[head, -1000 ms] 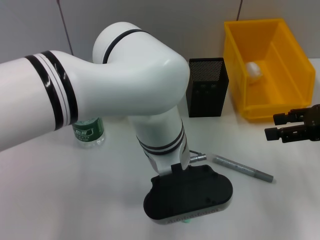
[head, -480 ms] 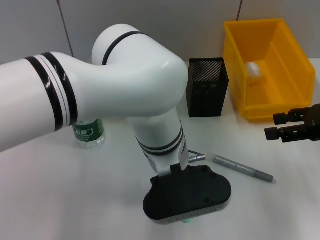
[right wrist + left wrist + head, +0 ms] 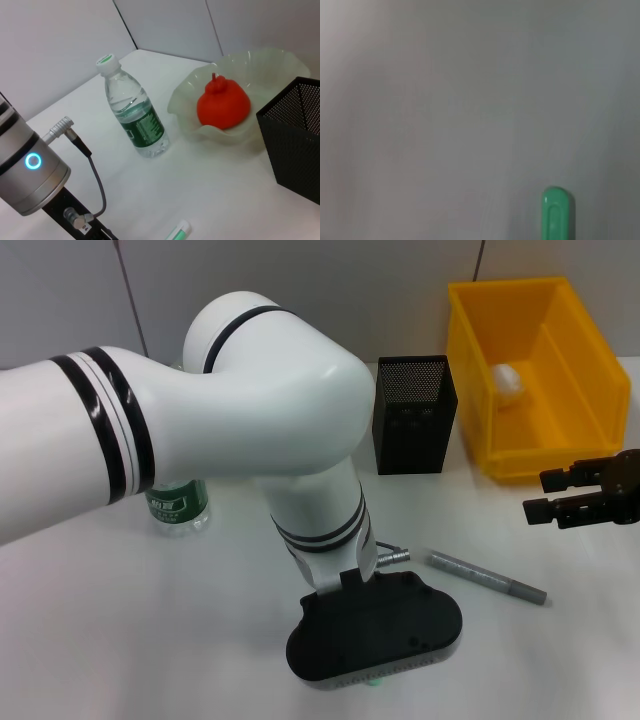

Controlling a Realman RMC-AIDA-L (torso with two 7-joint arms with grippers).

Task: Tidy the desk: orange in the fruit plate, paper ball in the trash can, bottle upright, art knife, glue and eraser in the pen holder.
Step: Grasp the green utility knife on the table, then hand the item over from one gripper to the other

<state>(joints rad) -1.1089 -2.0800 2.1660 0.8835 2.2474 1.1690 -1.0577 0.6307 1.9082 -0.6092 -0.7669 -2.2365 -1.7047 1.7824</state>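
Note:
My left arm fills the head view, and its black wrist housing [image 3: 375, 632] hangs low over the table's front. A green tip of the glue [image 3: 372, 681] peeks out under it and shows close up [image 3: 555, 212] in the left wrist view; the fingers are hidden. The grey art knife [image 3: 487, 577] lies to its right. My right gripper [image 3: 533, 494] hovers open and holds nothing in front of the yellow trash can [image 3: 470, 360], where the paper ball [image 3: 508, 378] lies. The bottle [image 3: 132, 112] stands upright. The orange [image 3: 223, 103] sits in the fruit plate [image 3: 270, 57]. The black mesh pen holder [image 3: 415, 412] stands mid-table. The eraser is out of view.
The left forearm [image 3: 200, 410] hides much of the table's left and back in the head view. A silver cable plug [image 3: 395, 554] juts from the left wrist near the art knife. A wall runs behind the table.
My right gripper has drifted slightly to the left. The left arm has hardly moved.

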